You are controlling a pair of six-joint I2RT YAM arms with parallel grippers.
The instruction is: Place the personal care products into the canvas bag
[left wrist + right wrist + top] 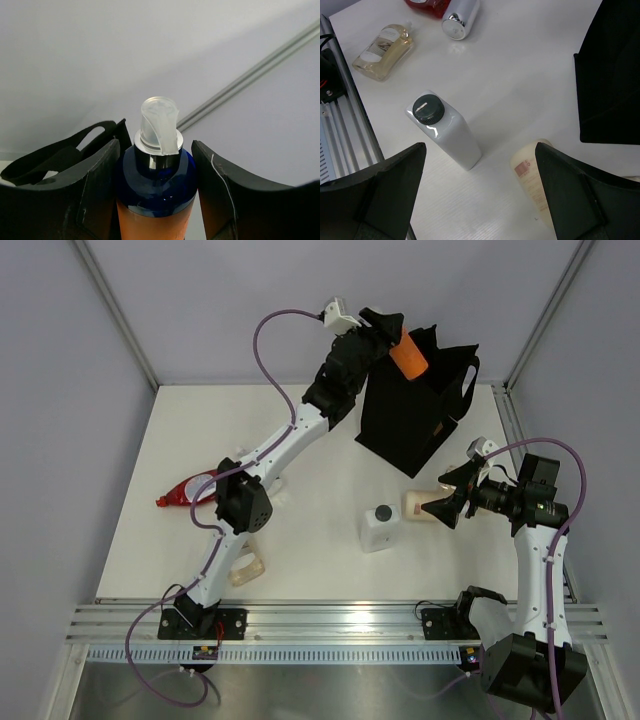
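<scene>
1. Bag (410, 420) upright on tabletop (200, 440); orange bottle (409, 356) above its opening, clamped in left fingers (95, 185).
2. Near bag's front: white bottle (378, 528), beige bottle (420, 506) beneath wide-spread right fingers (390, 185).

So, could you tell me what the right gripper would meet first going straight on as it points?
Most likely the white bottle standing ahead of the right gripper; the beige bottle lies below it, though depth is unclear.
</scene>
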